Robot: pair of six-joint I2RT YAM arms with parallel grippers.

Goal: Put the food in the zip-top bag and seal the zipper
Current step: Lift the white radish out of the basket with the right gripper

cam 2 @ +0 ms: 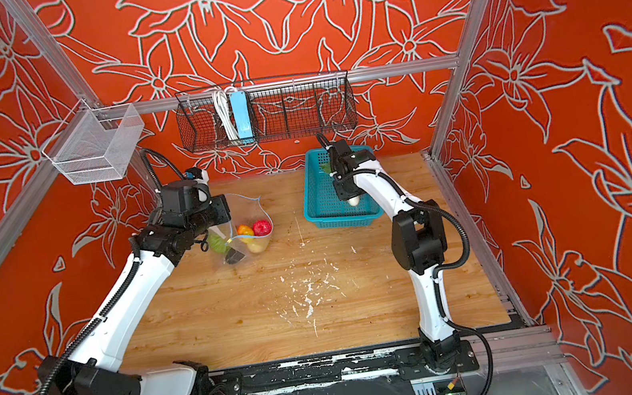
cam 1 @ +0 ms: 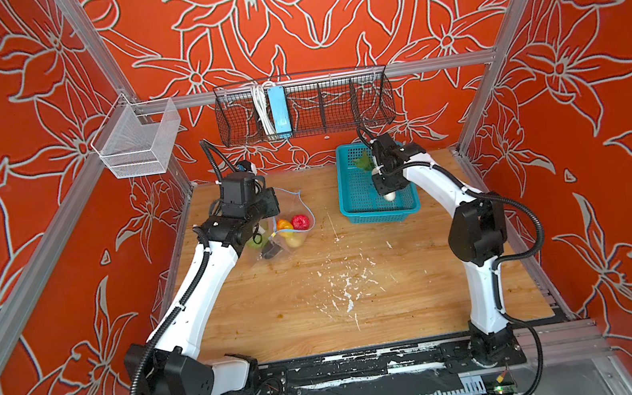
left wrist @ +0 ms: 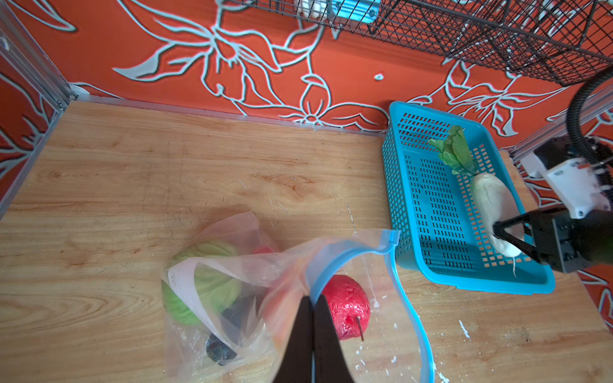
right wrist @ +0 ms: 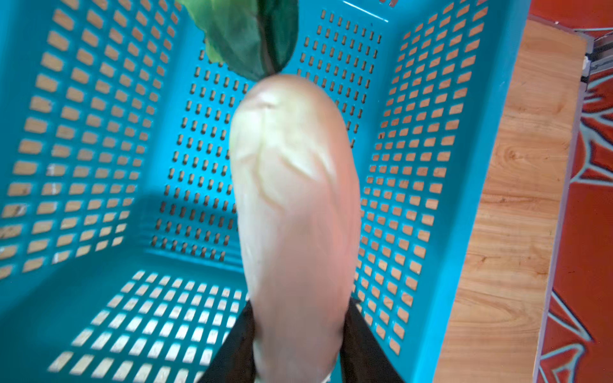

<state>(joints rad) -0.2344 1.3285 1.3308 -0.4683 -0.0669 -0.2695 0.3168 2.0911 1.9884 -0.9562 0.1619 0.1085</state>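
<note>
Radish (right wrist: 292, 182) sits clamped inside my right gripper (right wrist: 298, 315), I think; left gripper (left wrist: 311, 298) pinches the zipper (left wrist: 335, 262); next: lift clear.

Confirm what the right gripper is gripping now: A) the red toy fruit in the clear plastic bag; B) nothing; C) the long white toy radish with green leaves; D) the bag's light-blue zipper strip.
C: in the right wrist view the right gripper closes from both sides on the near end of the long white toy radish, inside the teal plastic lattice basket.
</note>
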